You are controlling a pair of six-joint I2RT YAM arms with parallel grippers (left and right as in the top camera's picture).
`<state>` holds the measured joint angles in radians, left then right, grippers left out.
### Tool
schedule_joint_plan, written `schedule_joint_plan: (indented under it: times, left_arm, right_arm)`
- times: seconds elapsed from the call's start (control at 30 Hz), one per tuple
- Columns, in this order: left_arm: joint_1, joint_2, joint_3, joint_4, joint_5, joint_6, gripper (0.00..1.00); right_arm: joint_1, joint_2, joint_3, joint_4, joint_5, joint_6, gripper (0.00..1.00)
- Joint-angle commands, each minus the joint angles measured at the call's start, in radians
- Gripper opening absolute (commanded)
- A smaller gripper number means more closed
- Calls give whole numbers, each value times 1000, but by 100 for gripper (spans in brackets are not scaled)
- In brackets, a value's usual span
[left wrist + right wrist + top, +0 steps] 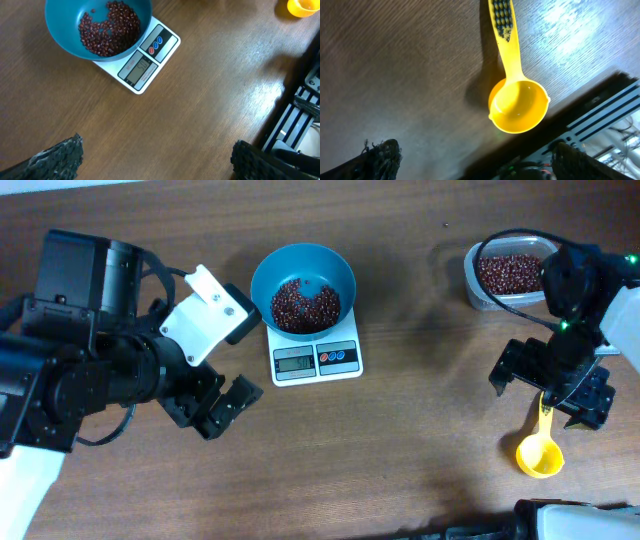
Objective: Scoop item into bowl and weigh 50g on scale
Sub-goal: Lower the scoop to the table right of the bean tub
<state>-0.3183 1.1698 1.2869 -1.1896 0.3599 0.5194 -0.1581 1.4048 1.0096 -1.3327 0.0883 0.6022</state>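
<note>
beans (pixel 305 307) in bowl (pixel 300 262) on scale (pixel 318 361), scoop (pixel 539 454) lying apart

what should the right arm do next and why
Probably lift the right claw clear and retract. The yellow scoop lies empty on the table, ungripped, and the scale under the bowl of beans appears to read 50.

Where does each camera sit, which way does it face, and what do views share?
Overhead: above the table, straight down; both arms, left tool and right tool show.
Left wrist: down at round blue plastic bowl on white square scale; own fingertips below.
Right wrist: down at yellow plastic scoop; own fingertips below.
Shared: overhead sees bowl, scale, scoop too.
</note>
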Motion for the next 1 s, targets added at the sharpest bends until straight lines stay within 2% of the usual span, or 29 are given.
schedule_joint_plan:
  times: [0.0, 0.17, 0.3, 0.6, 0.63, 0.7, 0.73, 0.83, 0.87, 0.9, 0.97]
  left_arm:
    - [-2, -2, 7, -1, 10, -10, 99]
    - [-2, -2, 7, -1, 10, -10, 98]
    - [-2, -2, 7, -1, 10, -10, 98]
    - [-2, -2, 7, -1, 10, -10, 98]
    - [-2, -2, 7, -1, 10, -10, 99]
    - [-2, -2, 7, -1, 10, -10, 98]
    - [-2, -2, 7, -1, 10, -10, 98]
    - [-2, -2, 7, -1, 10, -10, 99]
    - [-2, -2, 7, -1, 10, -10, 98]
    - [-2, -2, 7, -1, 10, -10, 99]
    - [-2, -2, 7, -1, 10, -10, 99]
  right_arm:
    - [0, -5, -17, 15, 42, 218, 98]
    - [0, -5, -128, 86, 100, 254, 99]
    - [0, -5, -201, 43, 109, 451, 100]
    - [0, -5, -202, 85, 153, 458, 98]
    - [0, -5, -202, 114, 116, 458, 80]
    - [0, -5, -202, 180, 11, 458, 58]
    - [0, -5, -202, 232, -45, 463, 40]
    - [0, -5, -202, 254, -90, 653, 12]
    - [0, -5, -202, 253, -98, 702, 4]
    - [0, -5, -202, 253, -101, 747, 4]
    - [0, -5, -202, 253, -116, 945, 4]
